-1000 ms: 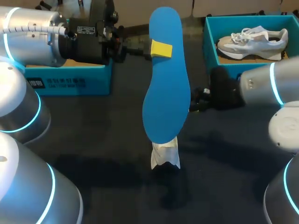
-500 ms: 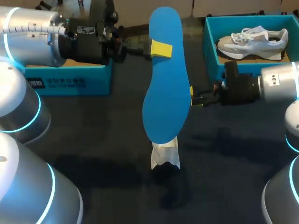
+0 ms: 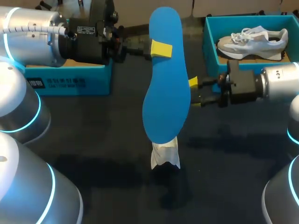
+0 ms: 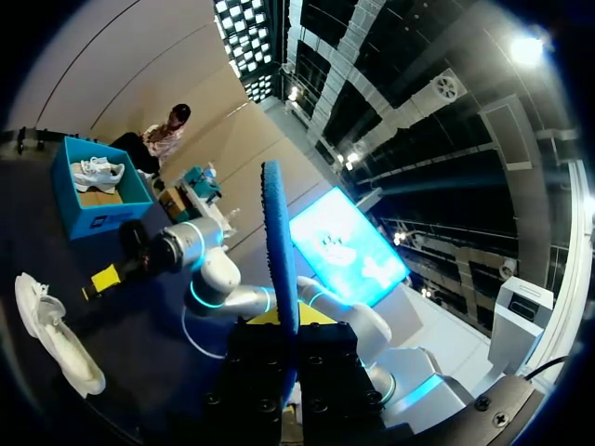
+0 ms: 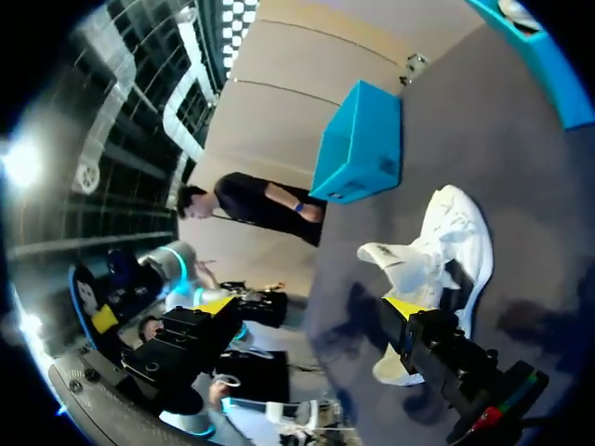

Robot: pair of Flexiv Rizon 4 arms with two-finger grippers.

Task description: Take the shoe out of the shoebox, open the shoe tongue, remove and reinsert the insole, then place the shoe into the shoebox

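The right gripper [image 3: 195,91] has swung out and up over the last second. Its fingers are now spread wide just beside the blue insole [image 3: 166,79], which the left gripper [image 3: 161,48] holds pinched aloft. The white sneaker [image 3: 165,156] lies on the table [image 3: 93,140] below. This looks like the stage before reinserting.

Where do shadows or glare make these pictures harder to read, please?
Head view: soft dark shadows lie on the table near the white shoe, which the blue insole mostly covers; no glare. Left wrist view: a ceiling lamp flares, away from the edge-on insole. Right wrist view: the shoe is evenly lit, with shadow patches beside it.
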